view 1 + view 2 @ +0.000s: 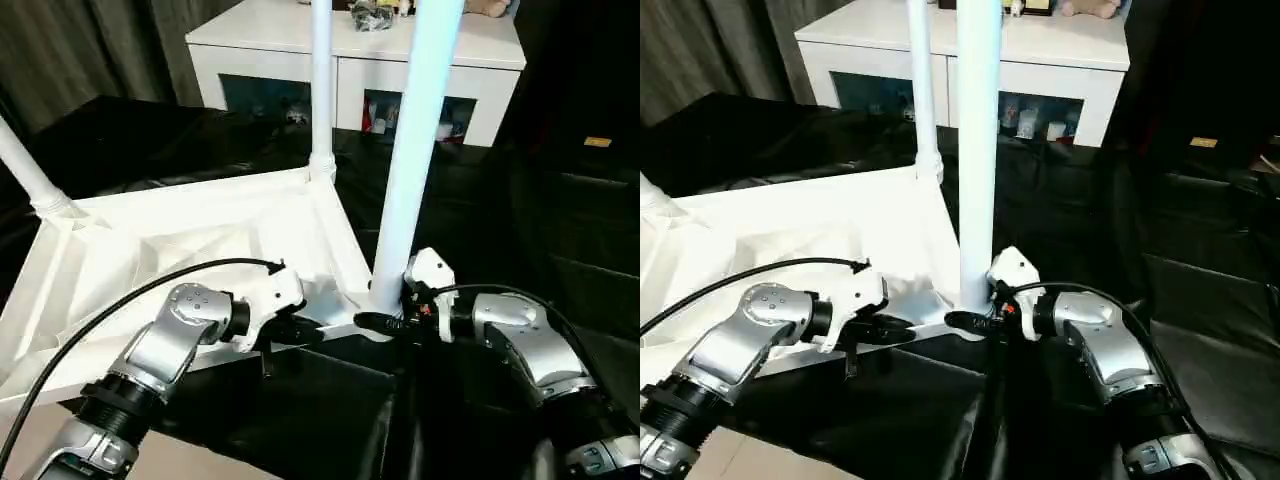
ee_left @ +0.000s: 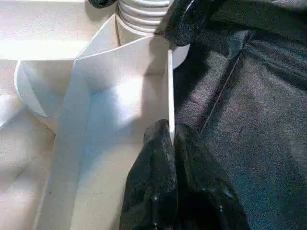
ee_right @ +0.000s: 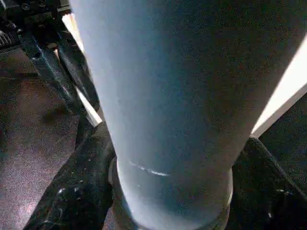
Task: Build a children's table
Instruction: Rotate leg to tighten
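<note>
Black sheeting (image 1: pixel 480 190) covers the surface under the work, and a white cabinet (image 1: pixel 290 40) with dark glass doors stands at the back against grey curtains. The right pincer (image 1: pixel 385 322) is clamped around the foot of the near leg (image 1: pixel 410 150), one black finger on each side of it, right at the corner socket of the upturned table top (image 1: pixel 150 250). The left pincer (image 2: pixel 171 139) is pressed together on the thin raised rim (image 2: pixel 170 91) of that top, just beside the same corner. The top lies ribbed side up, tilted, with another leg (image 1: pixel 321 90) standing at the far corner and a third (image 1: pixel 30 175) leaning out at the top's left corner.

The step in hand looks like seating this near leg in its socket while the rim is held steady. Next, the right arm probably needs to turn or press the leg home, keeping it square to the top, with the left grip resisting any twist.
</note>
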Robot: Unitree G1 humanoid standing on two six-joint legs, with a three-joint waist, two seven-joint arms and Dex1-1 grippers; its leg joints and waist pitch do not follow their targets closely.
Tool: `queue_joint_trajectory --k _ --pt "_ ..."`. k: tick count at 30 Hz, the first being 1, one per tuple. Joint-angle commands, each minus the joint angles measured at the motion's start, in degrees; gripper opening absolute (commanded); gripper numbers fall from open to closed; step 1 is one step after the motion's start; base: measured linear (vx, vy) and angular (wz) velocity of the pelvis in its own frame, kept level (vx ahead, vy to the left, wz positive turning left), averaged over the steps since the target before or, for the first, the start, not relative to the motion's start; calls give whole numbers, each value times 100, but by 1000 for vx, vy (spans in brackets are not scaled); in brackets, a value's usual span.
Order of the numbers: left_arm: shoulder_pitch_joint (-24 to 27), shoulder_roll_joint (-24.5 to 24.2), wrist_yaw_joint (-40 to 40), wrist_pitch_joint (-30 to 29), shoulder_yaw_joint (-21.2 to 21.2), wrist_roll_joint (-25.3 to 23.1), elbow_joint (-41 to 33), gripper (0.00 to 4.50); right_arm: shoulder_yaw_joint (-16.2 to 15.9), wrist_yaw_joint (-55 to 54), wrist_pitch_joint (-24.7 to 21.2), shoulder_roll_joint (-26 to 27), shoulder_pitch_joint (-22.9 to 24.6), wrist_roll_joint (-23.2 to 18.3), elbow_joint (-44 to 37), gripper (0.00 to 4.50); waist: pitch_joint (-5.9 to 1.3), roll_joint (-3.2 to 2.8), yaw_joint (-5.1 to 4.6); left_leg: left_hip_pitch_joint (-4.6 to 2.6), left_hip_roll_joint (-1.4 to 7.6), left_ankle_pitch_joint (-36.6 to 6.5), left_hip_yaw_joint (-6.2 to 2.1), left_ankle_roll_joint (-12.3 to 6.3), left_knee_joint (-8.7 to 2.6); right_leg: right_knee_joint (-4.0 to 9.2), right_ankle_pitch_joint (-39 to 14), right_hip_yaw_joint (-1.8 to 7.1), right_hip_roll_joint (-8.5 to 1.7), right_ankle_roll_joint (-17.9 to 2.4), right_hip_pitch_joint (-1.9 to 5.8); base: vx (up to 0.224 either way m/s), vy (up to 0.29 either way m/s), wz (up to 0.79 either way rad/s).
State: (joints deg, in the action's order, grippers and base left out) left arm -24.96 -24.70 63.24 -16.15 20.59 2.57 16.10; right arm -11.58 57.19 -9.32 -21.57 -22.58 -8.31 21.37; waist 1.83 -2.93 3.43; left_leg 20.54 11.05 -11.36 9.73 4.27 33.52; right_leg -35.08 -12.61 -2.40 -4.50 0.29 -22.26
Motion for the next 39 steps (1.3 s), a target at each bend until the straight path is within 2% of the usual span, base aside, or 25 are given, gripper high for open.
queue_joint_trajectory --k 1,3,4,5,6,8,9,12,13,14,16,18,19,20,24,25,28,30,31,33,35,36,37,38,39 --pt "63 17 -52 -103 121 -85 103 0 -5 -165 3 88 -24 85 114 275 -300 51 5 2 156 -589 -13 -480 -335 307 427 185 -283 -1660 301 0 0 0" --pt "-14 166 -403 -191 48 -181 313 0 60 -673 -21 249 -30 226 268 275 -265 52 -10 -6 151 -782 -11 -373 -363 348 60 183 -282 -1612 283 0 0 0" --pt "-212 456 -1130 -263 -92 -370 732 0 296 -1686 -305 598 -76 351 501 274 -222 52 -30 -17 154 -1033 -6 -259 -404 404 -468 191 -287 -1534 257 0 0 0" --pt "-212 456 -1130 -263 -92 -370 732 0 296 -1686 -305 598 -76 351 501 274 -198 49 -34 -38 146 -1198 -7 -174 -423 445 -832 191 -287 -1462 245 0 0 0" --pt "-321 598 -1494 -296 -158 -459 932 0 459 -2289 -466 797 -110 400 618 274 -222 60 -34 -68 158 -1384 -38 -36 -440 463 -1258 196 -315 -1346 267 0 0 0" --pt "-382 674 -1694 -312 -194 -506 1039 0 561 -2640 -567 914 -129 419 679 274 -219 42 -44 -82 155 -1427 -38 67 -458 482 -1331 223 -304 -1233 232 0 0 0" --pt "-484 817 -2004 -414 -275 -531 1210 0 705 -3167 -676 1092 -158 451 792 274 -222 59 -58 -52 142 -1390 -44 99 -460 472 -1283 219 -293 -1177 248 0 0 0" --pt "-554 915 -2213 -487 -332 -545 1328 0 800 -3517 -747 1212 -177 471 870 273 -233 48 -49 -55 142 -1413 -39 90 -459 488 -1239 231 -302 -1122 225 0 0 0" --pt "-743 1164 -2752 -529 -460 -572 1648 0 1079 -4347 -822 1578 -228 403 1054 273 -232 52 -43 -53 139 -1401 -42 84 -459 492 -1218 227 -300 -1114 226 0 0 0" --pt "-743 1164 -2752 -529 -460 -572 1648 0 1079 -4347 -822 1578 -228 403 1054 273 -232 37 -56 -70 130 -1405 -29 127 -460 507 -1243 236 -294 -1107 200 0 0 0" --pt "-1017 1504 -3462 -519 -627 -613 2115 0 1422 -5562 -824 2148 -289 368 1288 273 -233 25 -35 -97 130 -1423 -30 206 -466 520 -1271 246 -302 -1084 162 0 0 0" --pt "-1120 1621 -3659 -462 -654 -633 2286 0 1460 -6091 -714 2378 -316 491 1339 273 -233 23 -21 -114 124 -1498 -29 259 -475 527 -1293 244 -289 -1043 145 0 0 0" --pt "-1138 1643 -3678 -434 -659 -642 2321 0 1469 -6097 -667 2448 -340 474 1374 273 -236 35 -22 -92 120 -1500 -39 251 -479 518 -1258 239 -291 -1017 175 0 0 0" --pt "-1142 1648 -3669 -403 -657 -655 2332 0 1457 -6011 -683 2511 -363 435 1404 273 -247 19 -13 -67 126 -1466 -48 210 -484 502 -1121 233 -295 -967 199 0 0 0" --pt "-1130 1644 -3598 -365 -652 -650 2315 0 1357 -5816 -665 2545 -359 459 1350 273 -234 33 -22 -37 124 -1517 -51 146 -498 508 -1089 227 -303 -911 215 0 0 0" --pt "-1098 1617 -3484 -344 -630 -629 2263 0 1310 -5631 -566 2510 -327 423 1235 343 -229 34 -21 -38 125 -1538 -50 139 -502 520 -1171 230 -309 -892 210 0 0 0" --pt "-1000 1493 -3127 -232 -510 -609 2122 0 1269 -5230 -357 2374 -312 349 1016 363 -224 41 -20 2 124 -1554 -64 70 -512 535 -1294 224 -327 -819 227 0 0 0" --pt "-927 1397 -2908 -180 -426 -608 2012 0 1243 -4946 -307 2251 -343 304 947 378 -242 46 -90 98 115 -1351 -104 62 -532 497 -1233 188 -323 -764 317 0 0 0" --pt "-858 1319 -2665 -90 -349 -586 1916 0 1202 -4737 -280 2129 -381 297 911 386 -256 51 -108 98 116 -1245 -104 55 -517 490 -1091 184 -319 -783 315 0 0 0" --pt "-652 1083 -2144 -2 -182 -555 1570 0 977 -3874 -312 1727 -406 237 725 386 -277 50 -138 72 130 -924 -73 -84 -445 430 -306 190 -306 -1051 290 0 0 0" --pt "-643 1072 -2120 5 -174 -554 1554 0 965 -3834 -315 1708 -407 235 716 386 -306 52 -126 65 106 -649 -37 -240 -386 380 268 195 -295 -1269 306 0 0 0" --pt "-401 779 -1460 145 -22 -424 1150 0 773 -2891 -350 1240 -349 146 450 386 -321 56 -104 64 108 -453 -32 -344 -361 347 609 193 -306 -1378 325 0 0 0" --pt "-401 779 -1460 145 -22 -424 1150 0 773 -2891 -350 1240 -349 146 450 386 -326 60 -93 84 108 -379 -45 -414 -359 331 746 182 -308 -1421 354 0 0 0" --pt "-165 498 -782 189 93 -178 712 0 577 -2074 -242 815 -254 104 223 386 -341 58 -76 66 116 -251 -28 -513 -328 302 1032 189 -297 -1456 335 0 0 0" --pt "-95 404 -574 208 134 -106 575 0 516 -1805 -210 681 -218 82 149 386 -368 50 -53 84 132 -79 -38 -635 -293 249 1408 186 -288 -1492 360 0 0 0"
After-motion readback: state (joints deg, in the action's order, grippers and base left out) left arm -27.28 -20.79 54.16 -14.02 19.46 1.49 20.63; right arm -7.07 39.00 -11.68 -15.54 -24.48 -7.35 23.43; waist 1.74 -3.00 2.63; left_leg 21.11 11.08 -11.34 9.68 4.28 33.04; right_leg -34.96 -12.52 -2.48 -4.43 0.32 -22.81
